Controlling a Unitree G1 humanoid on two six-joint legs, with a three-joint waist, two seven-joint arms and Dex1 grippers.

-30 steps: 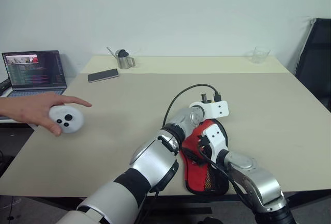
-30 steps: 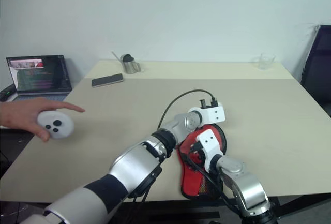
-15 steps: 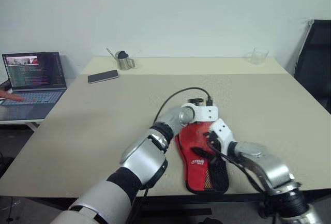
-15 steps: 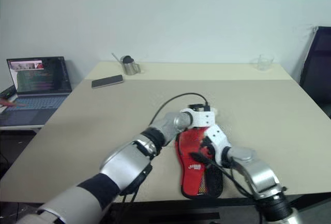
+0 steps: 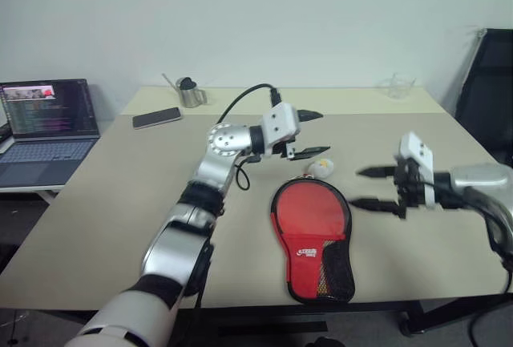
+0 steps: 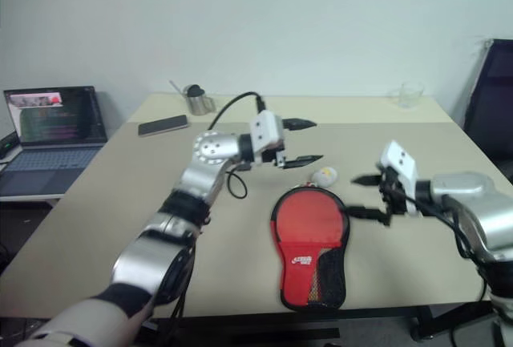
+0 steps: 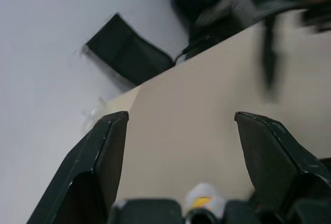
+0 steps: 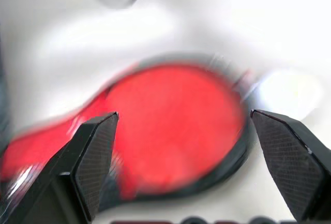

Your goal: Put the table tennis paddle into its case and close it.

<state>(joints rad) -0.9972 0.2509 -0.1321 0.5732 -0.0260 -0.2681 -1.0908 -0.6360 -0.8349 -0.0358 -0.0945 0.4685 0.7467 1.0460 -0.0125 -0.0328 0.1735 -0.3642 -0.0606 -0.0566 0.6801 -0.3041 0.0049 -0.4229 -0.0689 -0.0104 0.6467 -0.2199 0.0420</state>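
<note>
The case point(image 5: 311, 231) lies flat near the table's front edge, red with black trim, a mesh pocket and a white logo, its round end away from me. Its white ball charm point(image 5: 320, 167) rests on the table just beyond that end. The table tennis paddle is hidden. My left gripper point(image 5: 321, 132) hangs open in the air above the charm, pointing right, with nothing in it. To the right of the case my right gripper point(image 5: 357, 187) hovers open and empty, aimed at the case point(image 8: 176, 125).
An open laptop point(image 5: 48, 114) stands off the table's left side. A phone point(image 5: 157, 118) and a metal jug point(image 5: 190, 92) sit at the back left, and a glass point(image 5: 398, 86) at the back right. A black chair point(image 5: 485, 90) is at the right.
Both grippers have risen off the case and drawn apart, the left one opening. The case now lies uncovered. The person's hand at the left has withdrawn.
</note>
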